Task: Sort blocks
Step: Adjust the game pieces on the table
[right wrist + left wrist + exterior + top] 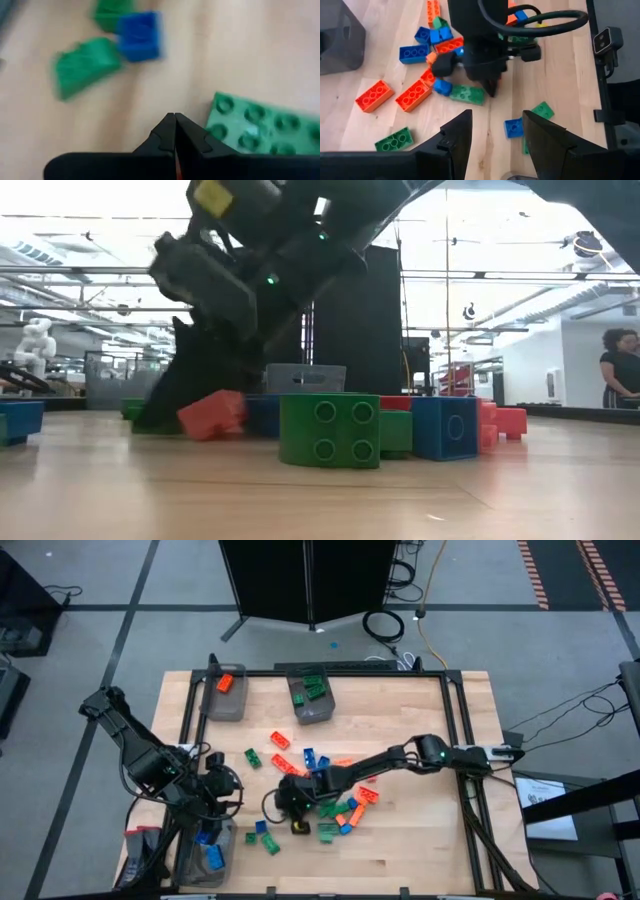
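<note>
Orange, green and blue studded blocks (335, 802) lie in a loose pile on the table's middle, with a few strays toward its left. My right gripper (174, 125) is shut, pointing down at the pile's left edge (295, 808); a flat green block (260, 125) lies right beside its tips. In the low view a tilted orange block (210, 415) sits next to the dark fingers (170, 395). My left gripper (495, 142) is open and empty, hovering near the table's near-left corner (215, 802) over a bin. My right gripper stands with shut fingertips (491, 89) close against one end of the flat green block (467, 94), coming from above and pointing down. I cannot tell whether it touches that block or the table.
Three dark bins stand on the table: one far left with an orange block (222, 695), one far centre with green blocks (312, 698), one near left with blue blocks (205, 855). A black frame (460, 740) borders the work area. A person (618, 375) stands in the room beyond.
</note>
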{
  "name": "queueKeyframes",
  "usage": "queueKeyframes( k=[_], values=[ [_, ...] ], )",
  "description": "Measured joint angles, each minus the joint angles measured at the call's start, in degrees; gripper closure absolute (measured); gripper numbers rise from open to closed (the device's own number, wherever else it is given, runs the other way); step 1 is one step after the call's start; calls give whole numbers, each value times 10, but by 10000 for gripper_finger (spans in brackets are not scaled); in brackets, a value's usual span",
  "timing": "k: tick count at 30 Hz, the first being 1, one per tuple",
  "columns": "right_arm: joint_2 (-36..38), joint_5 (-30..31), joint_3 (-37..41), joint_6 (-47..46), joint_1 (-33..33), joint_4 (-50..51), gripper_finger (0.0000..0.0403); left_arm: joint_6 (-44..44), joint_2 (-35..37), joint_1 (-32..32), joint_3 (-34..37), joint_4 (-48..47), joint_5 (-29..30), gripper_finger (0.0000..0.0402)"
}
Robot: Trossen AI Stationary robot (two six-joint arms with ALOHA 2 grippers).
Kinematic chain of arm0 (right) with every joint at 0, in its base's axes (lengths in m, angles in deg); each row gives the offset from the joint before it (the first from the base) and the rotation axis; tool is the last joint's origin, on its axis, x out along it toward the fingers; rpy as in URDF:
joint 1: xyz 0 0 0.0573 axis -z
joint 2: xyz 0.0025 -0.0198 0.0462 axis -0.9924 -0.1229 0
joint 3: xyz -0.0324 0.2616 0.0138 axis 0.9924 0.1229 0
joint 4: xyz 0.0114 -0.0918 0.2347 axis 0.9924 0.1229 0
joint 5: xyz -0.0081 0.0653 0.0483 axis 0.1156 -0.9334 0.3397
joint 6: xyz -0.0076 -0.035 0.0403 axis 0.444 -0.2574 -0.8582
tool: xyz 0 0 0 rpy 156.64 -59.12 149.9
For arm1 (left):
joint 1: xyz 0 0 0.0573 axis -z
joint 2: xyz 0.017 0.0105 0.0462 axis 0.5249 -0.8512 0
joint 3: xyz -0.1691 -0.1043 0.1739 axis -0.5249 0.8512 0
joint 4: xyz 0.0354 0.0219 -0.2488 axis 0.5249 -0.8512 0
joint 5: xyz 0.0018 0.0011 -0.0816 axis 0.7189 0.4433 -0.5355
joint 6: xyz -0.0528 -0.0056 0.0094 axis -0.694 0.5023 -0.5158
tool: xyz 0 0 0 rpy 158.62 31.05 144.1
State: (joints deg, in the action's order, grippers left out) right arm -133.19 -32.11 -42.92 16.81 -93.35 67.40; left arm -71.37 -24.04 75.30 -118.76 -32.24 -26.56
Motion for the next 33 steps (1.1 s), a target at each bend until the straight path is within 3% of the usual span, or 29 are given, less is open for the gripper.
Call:
queueKeyframes(
  k=[3, 8, 14, 17, 19, 22, 33],
  values=[
    [12, 18, -15, 7, -7, 11, 403, 3, 0, 0, 0, -3, 1, 229],
    [-4, 4, -126, 37, -44, 5, 403, 3, 0, 0, 0, -4, 9, 229],
    [-101, -2, -263, 98, -84, 14, 403, 2, 0, 0, 0, -8, 11, 229],
    [-171, -41, -337, 92, -80, 1, 403, -1, 0, 0, 0, -7, 11, 229],
    [-204, -67, -331, 82, -76, -64, 403, -2, 0, 0, 0, -7, 11, 229],
    [-217, -90, -329, 60, -70, -55, 403, -3, 0, 1, 0, -6, 11, 229],
    [-215, -25, -345, 57, -30, 23, 403, -3, 0, 4, 0, -2, 11, 229]
  ],
)
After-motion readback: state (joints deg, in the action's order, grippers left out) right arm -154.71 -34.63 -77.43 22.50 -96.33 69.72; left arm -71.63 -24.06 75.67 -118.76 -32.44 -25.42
